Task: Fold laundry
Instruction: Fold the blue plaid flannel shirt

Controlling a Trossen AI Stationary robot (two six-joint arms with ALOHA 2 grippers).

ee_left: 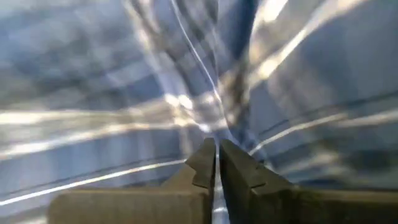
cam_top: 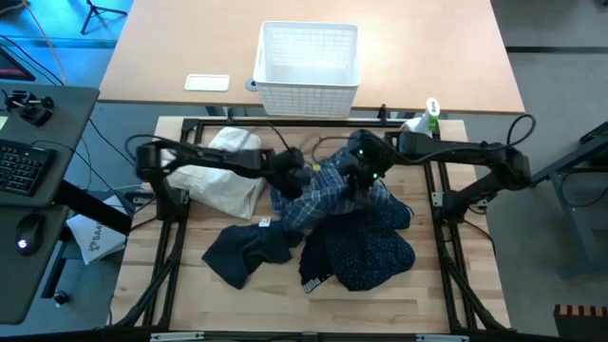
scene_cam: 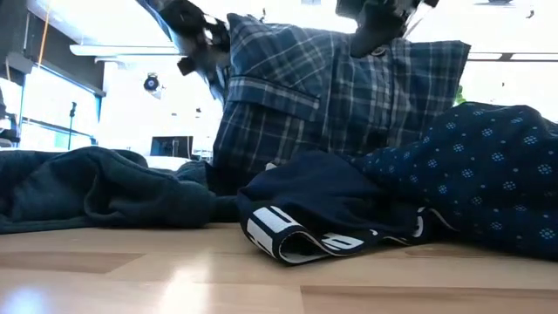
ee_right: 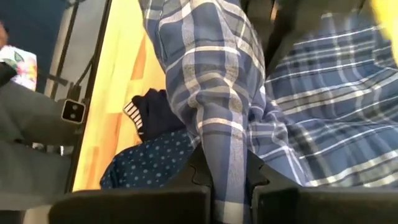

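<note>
We see our left gripper (ee_left: 216,163) and right gripper (ee_right: 227,171), 2 in all, both clamped on the plaid shirt (scene_cam: 340,96), raised above the table (cam_top: 380,304).

You're looking at a pale wooden table (cam_top: 408,304) on a grey floor (cam_top: 560,57), a light wood desk (cam_top: 171,57) behind it, a side desk with keyboard (cam_top: 24,166) and mouse (cam_top: 26,231), bright windows (scene_cam: 131,113) beyond, ceiling strip light (scene_cam: 122,51).

Soft plaid cloth shirt (scene_cam: 340,96), wood table (cam_top: 427,294)
</note>
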